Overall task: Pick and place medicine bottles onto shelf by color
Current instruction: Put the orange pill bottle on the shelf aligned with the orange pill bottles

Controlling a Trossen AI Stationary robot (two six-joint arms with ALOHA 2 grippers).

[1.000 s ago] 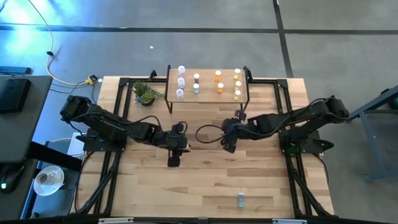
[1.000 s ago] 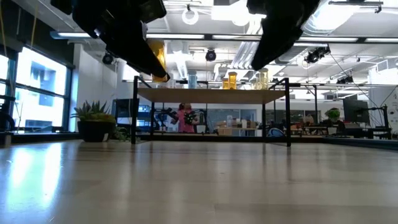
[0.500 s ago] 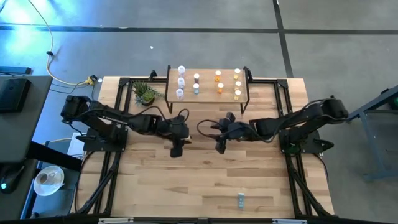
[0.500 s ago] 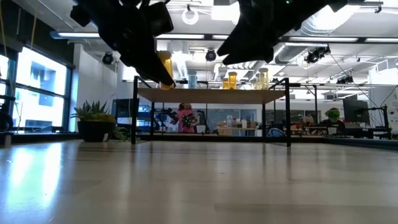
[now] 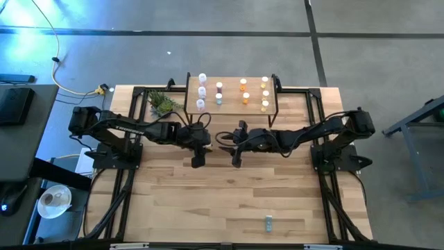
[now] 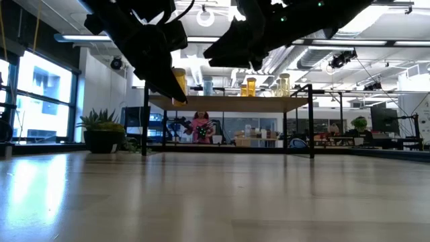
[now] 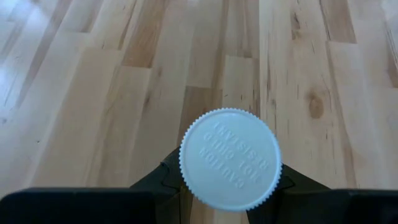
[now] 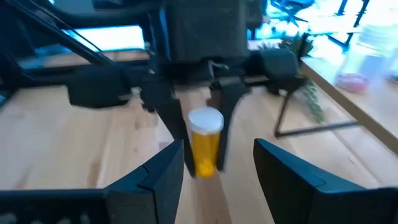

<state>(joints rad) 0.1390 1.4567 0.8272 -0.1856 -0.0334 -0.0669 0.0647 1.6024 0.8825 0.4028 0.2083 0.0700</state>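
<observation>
Orange white-capped bottle upright above the table; ten more on the wooden shelf.

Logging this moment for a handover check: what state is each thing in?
Left gripper: shut on the yellow bottle, held above the table.
Yellow bottle: upright, white cap on, between the left fingers.
Right gripper: open, empty, facing the bottle.
Shelf: standing, bottles upright on top in rows.
Lone bottle: on the table near its front edge.
Plant: upright beside the shelf.
</observation>
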